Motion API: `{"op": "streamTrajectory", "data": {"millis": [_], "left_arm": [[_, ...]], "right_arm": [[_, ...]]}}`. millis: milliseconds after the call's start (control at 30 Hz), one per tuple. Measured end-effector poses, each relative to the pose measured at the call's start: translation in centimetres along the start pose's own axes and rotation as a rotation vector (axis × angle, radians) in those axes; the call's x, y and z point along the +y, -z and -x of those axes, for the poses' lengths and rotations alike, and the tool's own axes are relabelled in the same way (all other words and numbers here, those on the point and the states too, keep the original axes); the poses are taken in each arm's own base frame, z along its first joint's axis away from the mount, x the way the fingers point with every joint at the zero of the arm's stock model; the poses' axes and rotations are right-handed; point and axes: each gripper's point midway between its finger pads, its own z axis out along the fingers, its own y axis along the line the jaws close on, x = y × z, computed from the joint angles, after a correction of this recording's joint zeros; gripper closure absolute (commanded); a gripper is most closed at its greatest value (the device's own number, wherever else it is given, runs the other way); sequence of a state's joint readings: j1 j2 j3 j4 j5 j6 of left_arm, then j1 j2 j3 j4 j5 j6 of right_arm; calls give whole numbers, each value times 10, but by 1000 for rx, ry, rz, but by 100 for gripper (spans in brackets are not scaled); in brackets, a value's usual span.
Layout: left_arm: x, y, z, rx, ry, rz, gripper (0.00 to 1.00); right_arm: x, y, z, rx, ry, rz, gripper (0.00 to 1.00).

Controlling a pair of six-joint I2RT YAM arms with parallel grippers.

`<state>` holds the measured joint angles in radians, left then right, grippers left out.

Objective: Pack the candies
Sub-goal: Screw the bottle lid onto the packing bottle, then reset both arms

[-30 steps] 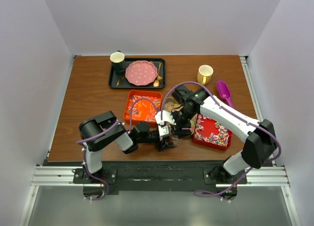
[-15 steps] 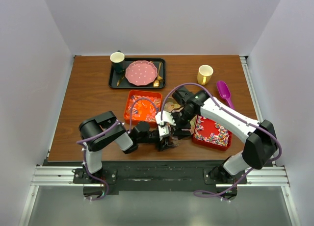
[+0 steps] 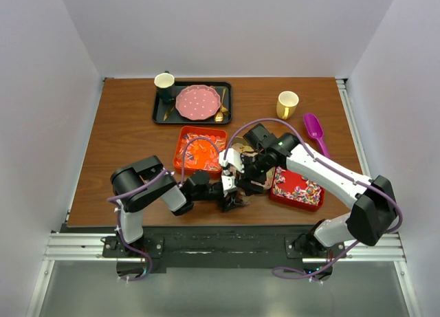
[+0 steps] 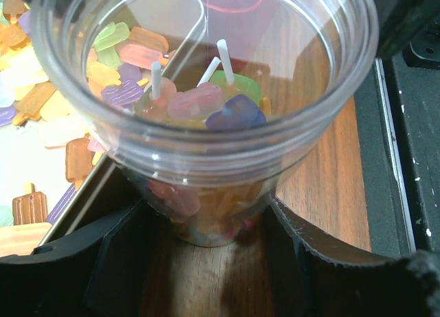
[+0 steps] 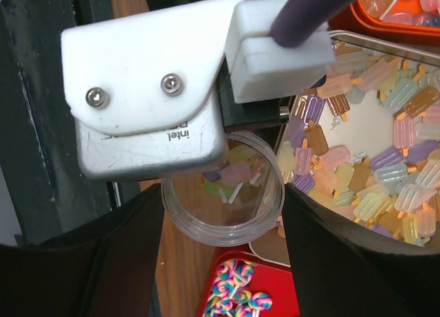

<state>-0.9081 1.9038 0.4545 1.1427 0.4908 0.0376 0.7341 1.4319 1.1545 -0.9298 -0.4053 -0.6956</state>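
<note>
My left gripper (image 4: 203,217) is shut on a clear plastic cup (image 4: 206,90) that stands on the table near the front edge. Several pastel popsicle candies (image 4: 199,100) lie inside it. In the right wrist view my right gripper (image 5: 221,214) is closed on the clear top of the cup (image 5: 223,200), one finger on each side. The left wrist camera (image 5: 144,111) hides part of the cup's rim. More pastel candies (image 5: 385,172) fill a flat tray beside the cup. Swirled lollipop candies (image 5: 237,300) lie in the red tray (image 3: 313,199). Orange pieces fill the orange tray (image 3: 181,150).
At the back, a black tray (image 3: 159,112) holds a pink dotted plate (image 3: 199,102), a dark cup (image 3: 164,85) and gold cutlery. A yellow mug (image 3: 287,104) and a purple scoop (image 3: 315,130) sit at the back right. Both arms crowd the front centre.
The right arm's elbow and forearm have swung a little to the right, while its gripper stays on the cup. The left arm and the cup have not moved.
</note>
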Motion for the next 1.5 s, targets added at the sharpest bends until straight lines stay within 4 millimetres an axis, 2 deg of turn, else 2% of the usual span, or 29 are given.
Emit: {"op": "streamTrajectory", "data": {"millis": [233, 300, 333, 533, 700, 800, 833, 900, 933, 1067, 1167, 1267, 1333, 1367, 1433, 1500], "left_arm": [[0, 1, 0, 0, 3, -6, 100], [0, 1, -1, 1, 4, -8, 76], [0, 1, -1, 1, 4, -11, 1], [4, 7, 0, 20, 36, 23, 0], [-2, 37, -2, 70, 134, 58, 0], [-5, 49, 10, 71, 164, 70, 0], [-6, 52, 18, 59, 164, 69, 0], [-10, 57, 32, 34, 159, 61, 0], [-12, 60, 39, 23, 154, 56, 0], [-16, 74, 54, 39, 168, 52, 0], [-7, 93, 74, 39, 177, 99, 0], [6, 119, 102, 6, 145, 189, 0], [19, 138, 120, -21, 120, 292, 0], [30, 151, 127, -34, 113, 375, 0], [56, 180, 135, -54, 105, 560, 0], [82, 210, 137, -56, 89, 738, 0]], "right_arm": [[-2, -1, 2, -5, -68, -32, 62], [-2, -1, 2, -7, -76, -35, 63], [-2, -1, 2, -7, -78, -35, 62], [-2, 0, 2, -9, -117, -44, 62], [-3, 0, 2, -7, -126, -53, 61], [-3, 0, 2, -8, -126, -53, 56], [-3, 0, 2, -8, -126, -53, 44], [-3, 0, 2, -8, -124, -52, 28], [-3, 0, 2, -7, -122, -51, 2], [0, 7, 2, 16, -127, -37, 1], [-9, 28, 22, -24, -128, -69, 1], [-33, 65, 53, -139, -163, -152, 1], [-53, 92, 63, -204, -238, -225, 1], [-65, 105, 63, -228, -295, -268, 1], [-91, 127, 49, -258, -431, -363, 1], [-119, 145, 18, -254, -609, -481, 1]]}}
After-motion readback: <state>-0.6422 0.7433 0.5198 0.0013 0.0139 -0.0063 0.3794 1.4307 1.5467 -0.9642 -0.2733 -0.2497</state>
